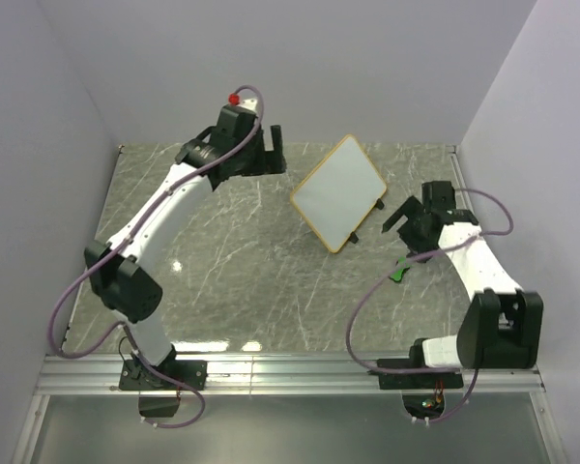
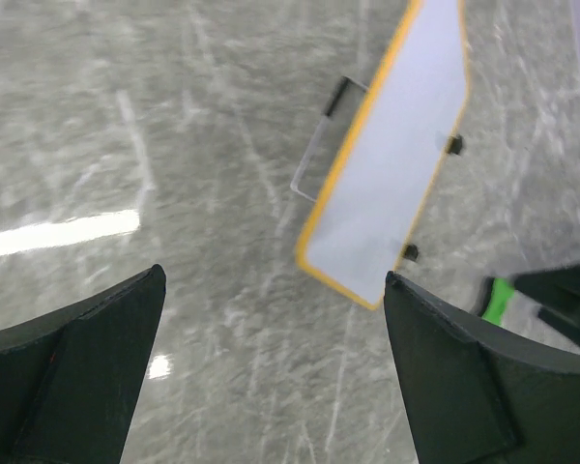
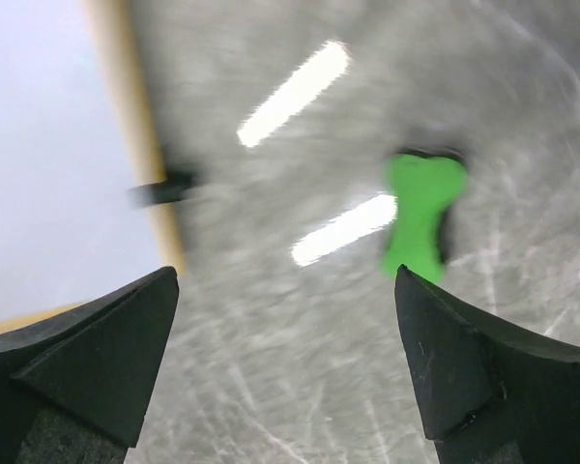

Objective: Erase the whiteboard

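The whiteboard (image 1: 338, 191) stands tilted on its thin dark stand at the back middle of the table, its white face blank inside the tan frame. It also shows in the left wrist view (image 2: 391, 184) and at the left of the right wrist view (image 3: 48, 155). The small green eraser (image 1: 398, 273) lies on the table right of the board, under the right arm; it also shows in the right wrist view (image 3: 420, 217) and the left wrist view (image 2: 498, 300). My left gripper (image 1: 273, 145) is open and empty, left of the board. My right gripper (image 1: 391, 215) is open and empty, just right of the board.
The grey marble table (image 1: 251, 280) is boxed in by pale walls at the back and both sides. A metal rail (image 1: 290, 372) runs along the near edge where both arm bases are bolted.
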